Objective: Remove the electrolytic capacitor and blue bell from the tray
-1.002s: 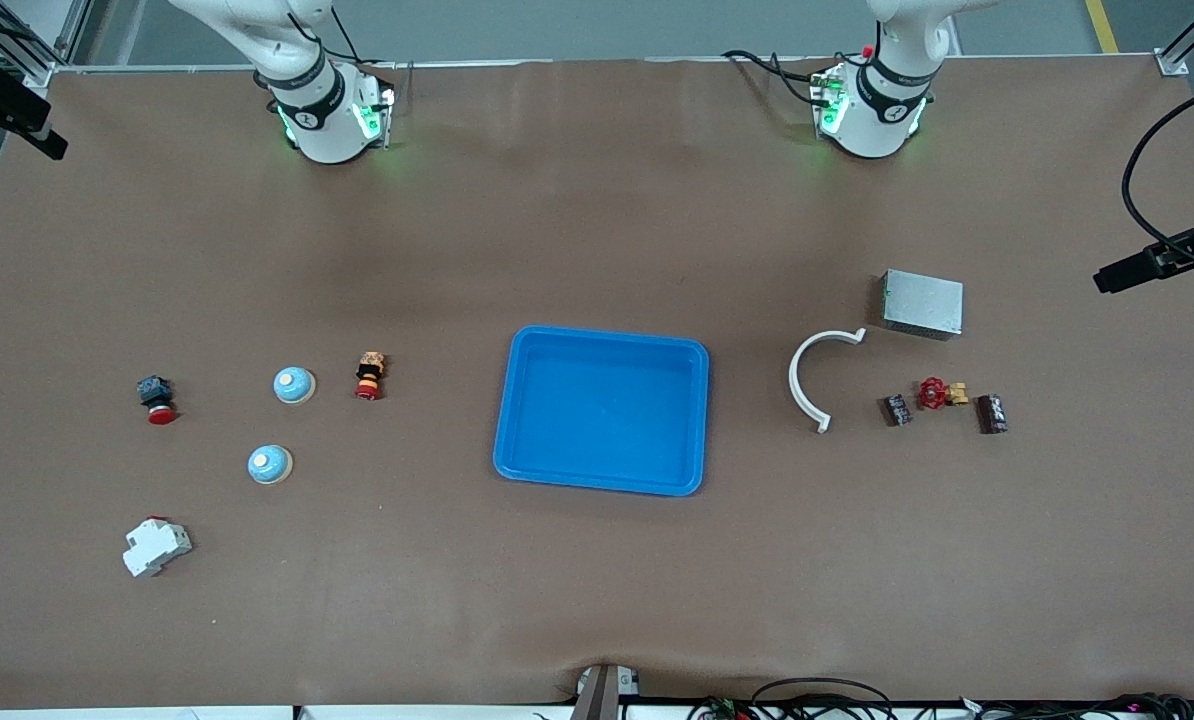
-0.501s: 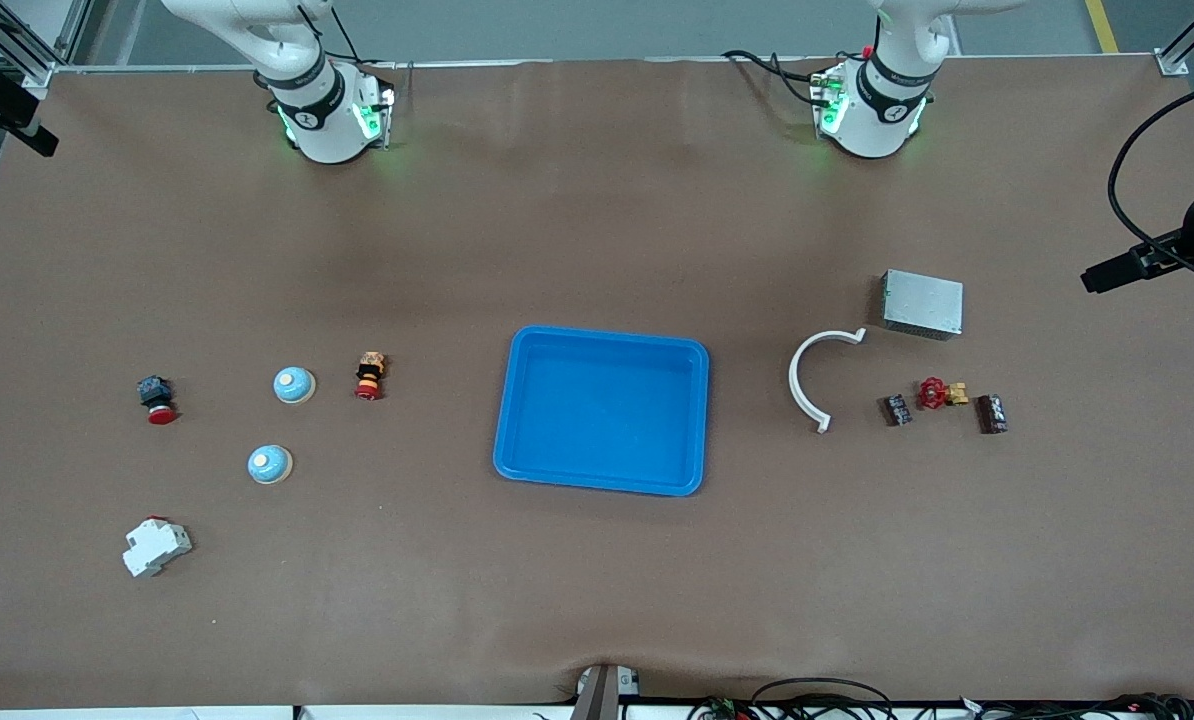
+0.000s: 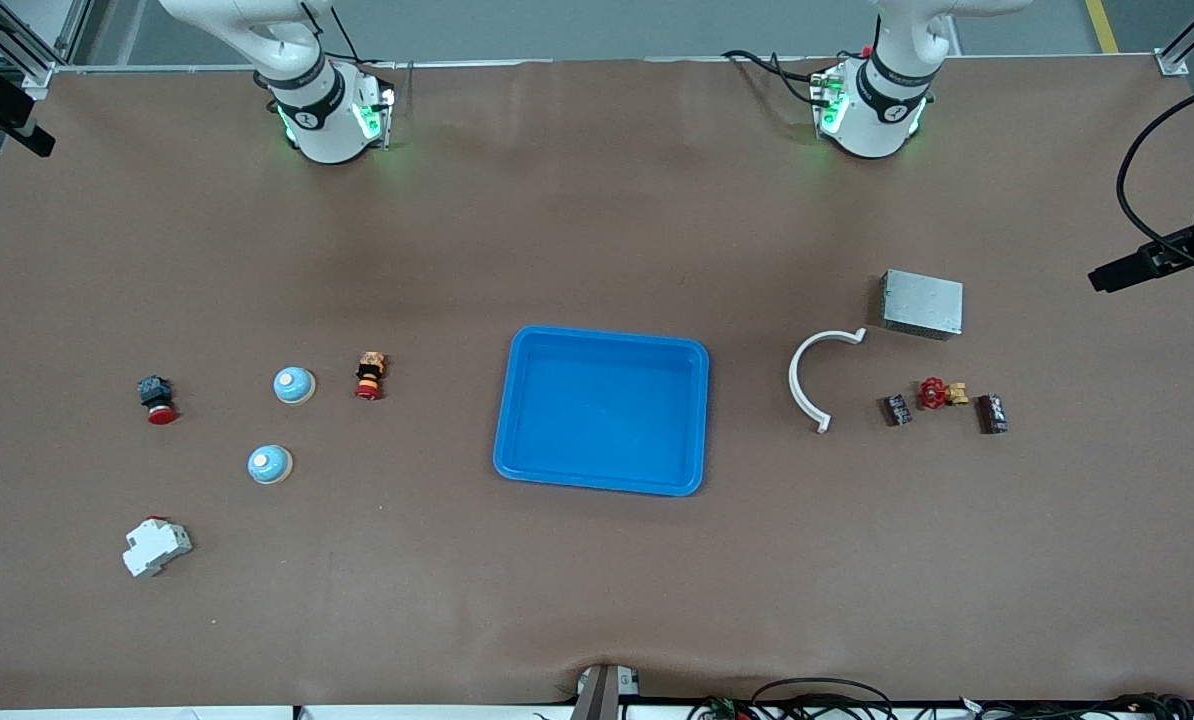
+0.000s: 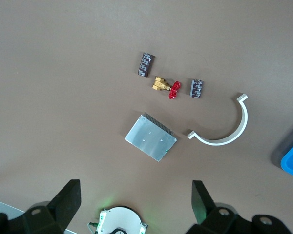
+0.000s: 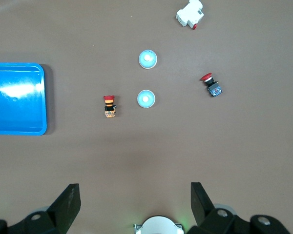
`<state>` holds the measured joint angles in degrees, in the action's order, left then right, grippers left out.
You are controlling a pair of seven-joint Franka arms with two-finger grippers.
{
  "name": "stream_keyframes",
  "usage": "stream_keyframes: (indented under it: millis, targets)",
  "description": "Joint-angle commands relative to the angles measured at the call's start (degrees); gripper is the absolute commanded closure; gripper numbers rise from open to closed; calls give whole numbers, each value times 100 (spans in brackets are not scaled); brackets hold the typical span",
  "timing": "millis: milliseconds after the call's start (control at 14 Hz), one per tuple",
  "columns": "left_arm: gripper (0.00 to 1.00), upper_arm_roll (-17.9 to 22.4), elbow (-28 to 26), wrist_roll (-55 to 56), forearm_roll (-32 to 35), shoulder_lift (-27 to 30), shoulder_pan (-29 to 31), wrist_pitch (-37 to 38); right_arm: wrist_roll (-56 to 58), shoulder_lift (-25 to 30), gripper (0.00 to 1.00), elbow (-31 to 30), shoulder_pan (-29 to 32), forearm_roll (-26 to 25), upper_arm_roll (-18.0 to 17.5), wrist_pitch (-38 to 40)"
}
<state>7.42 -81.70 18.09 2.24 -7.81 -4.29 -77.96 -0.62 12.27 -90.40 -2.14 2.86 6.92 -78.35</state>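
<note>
Tray-clearing looks finished: the left gripper [image 4: 136, 204] and right gripper [image 5: 134, 204] both hang high over their own ends of the table, fingers spread wide, holding nothing. The tray [image 3: 602, 410] sits mid-table, visibly bare. Two blue bells [image 3: 294, 385] lie toward the right arm's end, two capacitors [image 3: 895, 409] toward the left's (beside a red valve [image 3: 940, 392]). The main risk is a needless descent nudging these loose parts; open table surrounds the tray.
</note>
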Motion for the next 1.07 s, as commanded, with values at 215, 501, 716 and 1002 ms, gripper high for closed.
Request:
stream_keyframes:
  millis: [215, 501, 716, 1002]
  targets:
    - [0, -389, -57, -760, -416, 165, 584, 36, -70, -31, 0, 84, 231, -57, -226, 12]
    - [0, -496, -48, -904, -637, 350, 640, -17, -70, -32, 0, 84, 354, -57, -358, -14]
    - [0, -724, -100, -991, -611, 481, 693, -113, -18, -32, 0, 93, 363, -75, -393, 4]
    - [0, -804, -188, -1053, -584, 578, 693, -149, 413, -67, 0, 84, 363, -426, -472, -110]
